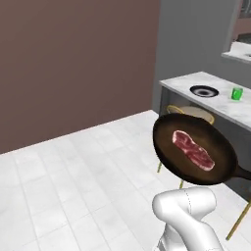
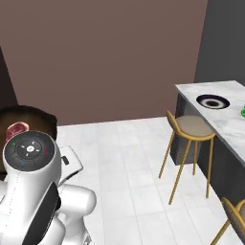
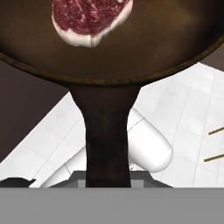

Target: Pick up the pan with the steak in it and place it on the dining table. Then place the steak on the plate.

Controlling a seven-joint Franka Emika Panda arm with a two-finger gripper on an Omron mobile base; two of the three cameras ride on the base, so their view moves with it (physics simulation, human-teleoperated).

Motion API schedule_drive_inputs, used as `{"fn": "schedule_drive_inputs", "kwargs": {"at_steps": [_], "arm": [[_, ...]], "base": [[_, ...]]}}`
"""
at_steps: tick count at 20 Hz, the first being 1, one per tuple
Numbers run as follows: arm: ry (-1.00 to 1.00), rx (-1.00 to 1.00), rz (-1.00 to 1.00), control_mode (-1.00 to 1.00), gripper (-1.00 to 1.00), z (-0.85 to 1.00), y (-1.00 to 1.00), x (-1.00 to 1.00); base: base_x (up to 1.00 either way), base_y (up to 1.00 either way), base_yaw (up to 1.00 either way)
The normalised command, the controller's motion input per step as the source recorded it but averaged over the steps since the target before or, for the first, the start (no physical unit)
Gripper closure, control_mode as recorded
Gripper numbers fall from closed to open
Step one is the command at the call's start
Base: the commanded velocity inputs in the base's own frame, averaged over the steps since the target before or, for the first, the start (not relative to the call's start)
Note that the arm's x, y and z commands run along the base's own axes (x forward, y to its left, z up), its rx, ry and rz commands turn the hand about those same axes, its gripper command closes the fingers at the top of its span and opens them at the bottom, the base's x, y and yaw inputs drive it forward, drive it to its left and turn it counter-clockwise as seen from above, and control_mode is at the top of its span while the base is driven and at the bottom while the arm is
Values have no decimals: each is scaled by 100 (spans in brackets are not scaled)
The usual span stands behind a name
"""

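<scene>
White floor tiles and a brown wall lie behind the pan [image 1: 196,149], which hangs in the air above the floor, tilted, well short of the bench [image 1: 215,95]. The steak [image 1: 193,150] lies flat inside it, near the middle. In the hand view the pan's handle [image 3: 107,144] runs straight down to the gripper; its fingers are clamped on the handle, since the pan is held up in the air. The plate [image 1: 204,90] sits on the bench near its end, with a small green cup [image 1: 237,93] just beside it. A stool [image 2: 191,127] with gold legs stands against the bench side between pan and plate, and a second stool [image 2: 237,215] stands further along.
</scene>
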Motion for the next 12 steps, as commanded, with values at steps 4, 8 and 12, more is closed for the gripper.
{"fn": "schedule_drive_inputs", "kwargs": {"at_steps": [4, 8, 12], "arm": [[0, 0, 0, 100, 100, 0, 0, 0], [0, 0, 0, 100, 100, 0, 0, 0], [0, 0, 0, 100, 100, 0, 0, 0]], "base": [[100, 49, -16], [97, 47, -20], [65, 29, -34]]}}
